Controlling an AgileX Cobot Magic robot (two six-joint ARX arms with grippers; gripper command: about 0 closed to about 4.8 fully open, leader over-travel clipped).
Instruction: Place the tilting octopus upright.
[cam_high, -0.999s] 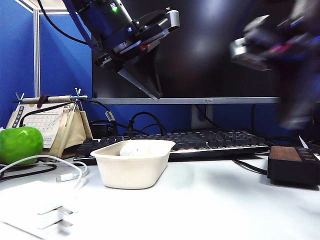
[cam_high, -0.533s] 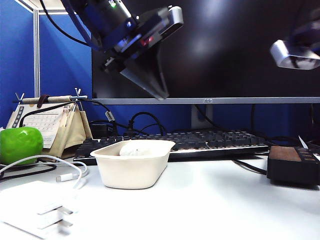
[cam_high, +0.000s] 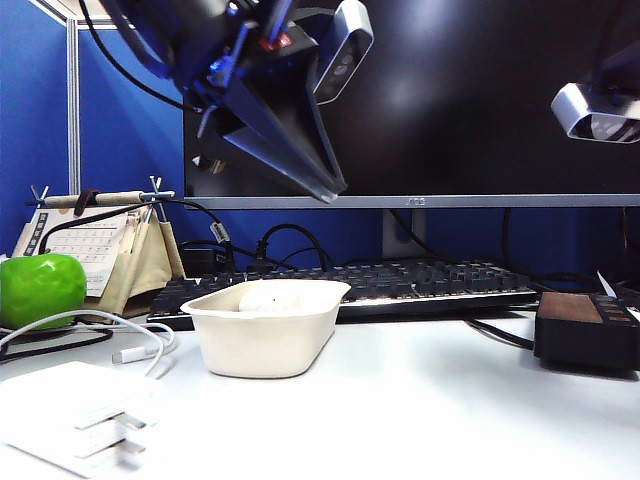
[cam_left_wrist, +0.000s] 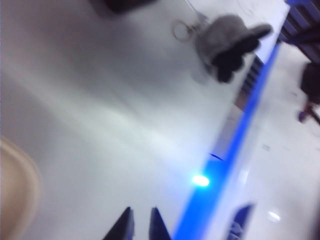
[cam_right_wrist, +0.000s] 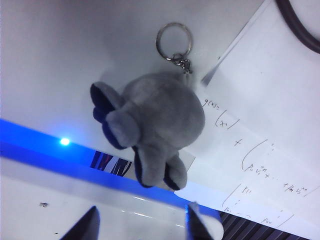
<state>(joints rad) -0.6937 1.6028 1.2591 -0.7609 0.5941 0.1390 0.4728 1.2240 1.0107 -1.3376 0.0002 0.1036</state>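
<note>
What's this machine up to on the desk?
A two-armed robot is working on a small grey plush octopus with a keyring, which lies on the white desk beside a sheet of handwritten paper. The right gripper hovers above the toy with its jaws open, holding nothing. The left gripper hangs in the air farther off, also empty, jaws only narrowly apart. The octopus looks tipped over, not yet upright.

I have bare table all round the octopus (cam_right_wrist: 157, 120), which lies on its side; only a written sheet of paper (cam_right_wrist: 270, 125) touches it. My right gripper (cam_right_wrist: 142, 222) hangs over it, jaws apart, nothing between. My left gripper (cam_left_wrist: 140, 227) sits high above the white tray (cam_high: 265, 340); keyboard (cam_high: 400, 280) and monitor (cam_high: 420, 100) wall the back.
</note>
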